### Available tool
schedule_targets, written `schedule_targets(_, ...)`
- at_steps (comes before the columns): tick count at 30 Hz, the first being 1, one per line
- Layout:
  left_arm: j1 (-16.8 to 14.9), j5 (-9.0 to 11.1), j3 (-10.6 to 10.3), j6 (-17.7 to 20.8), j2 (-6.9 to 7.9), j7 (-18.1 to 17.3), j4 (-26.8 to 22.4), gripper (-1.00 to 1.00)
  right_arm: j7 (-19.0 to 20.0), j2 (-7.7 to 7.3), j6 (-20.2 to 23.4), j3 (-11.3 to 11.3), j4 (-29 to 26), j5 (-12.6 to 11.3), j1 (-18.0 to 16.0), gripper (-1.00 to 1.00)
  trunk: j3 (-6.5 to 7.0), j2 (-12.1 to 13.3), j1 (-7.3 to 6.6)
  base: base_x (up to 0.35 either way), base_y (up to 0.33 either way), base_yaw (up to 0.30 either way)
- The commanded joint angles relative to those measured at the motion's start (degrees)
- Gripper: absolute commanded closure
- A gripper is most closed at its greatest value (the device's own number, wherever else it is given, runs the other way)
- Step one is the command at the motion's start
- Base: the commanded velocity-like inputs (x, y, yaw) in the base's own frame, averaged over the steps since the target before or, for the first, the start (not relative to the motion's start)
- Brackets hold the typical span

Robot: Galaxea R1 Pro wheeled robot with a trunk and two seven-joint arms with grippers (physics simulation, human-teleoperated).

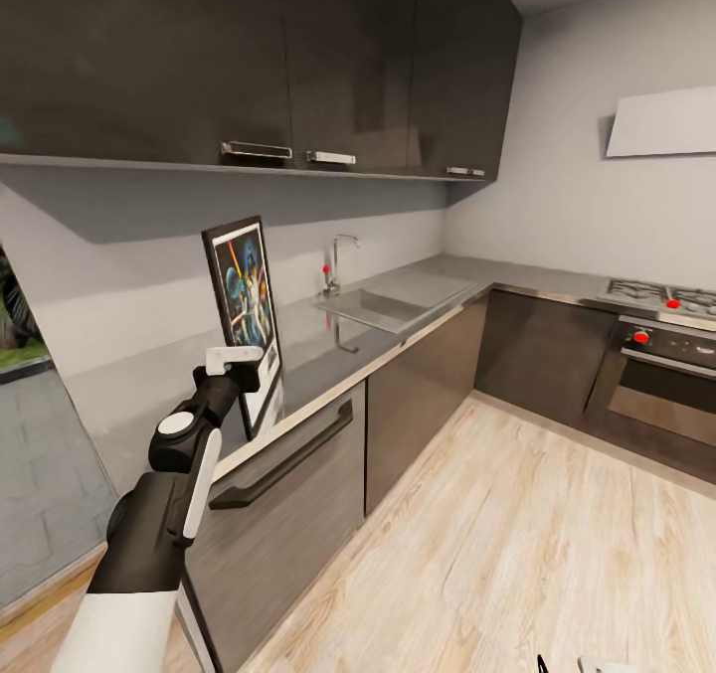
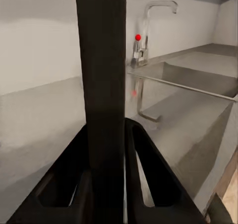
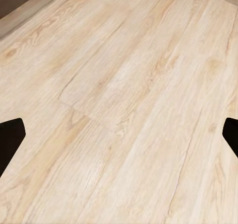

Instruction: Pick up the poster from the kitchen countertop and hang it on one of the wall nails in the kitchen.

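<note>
While the left gripper (image 1: 242, 373) stands at the left of the head view, its jaws are clamped on the near side edge of the poster (image 1: 245, 307), which stands upright and reaches above and below them, its printed face turned toward the room; in the left wrist view the poster (image 2: 103, 85) shows edge-on as a dark bar pinched between the two fingers (image 2: 148, 169), so the grasp looks firm; whether its bottom edge is just clear of the countertop (image 1: 149, 390) below the jaws or touches it I cannot tell. Beyond the jaws, further along the counter, lie the sink (image 1: 383, 305) and the tap (image 1: 336, 260), and past the corner the hob (image 1: 661, 298) with the oven (image 1: 656, 375) under it. At the right, the right gripper (image 3: 119, 129) faces the wood floor (image 3: 124, 85), its fingertips well apart at the frame edges, so it is released and empty. By my reading the pick-up is done and the carrying step is in hand; no nail is visible on the walls shown, so the next move calls for turning or driving to find one, keeping the poster upright and clear of the cabinets (image 1: 298, 57) above the jaws, then lifting it to nail height.
</note>
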Motion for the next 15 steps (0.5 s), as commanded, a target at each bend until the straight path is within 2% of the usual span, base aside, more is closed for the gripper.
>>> schedule_targets(1,0.0,-0.6,0.0,0.3,-0.03,-0.1,-0.1,1.0,-0.2,-0.01,-0.2,0.0,0.0,0.1,0.0,-1.0,-0.06,0.0,0.0,0.0,0.0,0.0)
schedule_targets(10,0.0,-0.4,0.0,0.4,-0.08,-0.3,-1.1,1.0,-0.2,-0.01,-0.2,0.1,0.0,0.0,0.0,-1.0,-0.06,0.0,0.0,0.0,0.0,0.0)
schedule_targets(15,0.0,-0.3,-0.5,2.0,-0.23,-0.4,-2.7,1.0,-0.2,-0.01,-0.2,0.0,0.0,0.0,0.0,-1.0,-0.06,0.0,0.0,0.0,0.0,0.0)
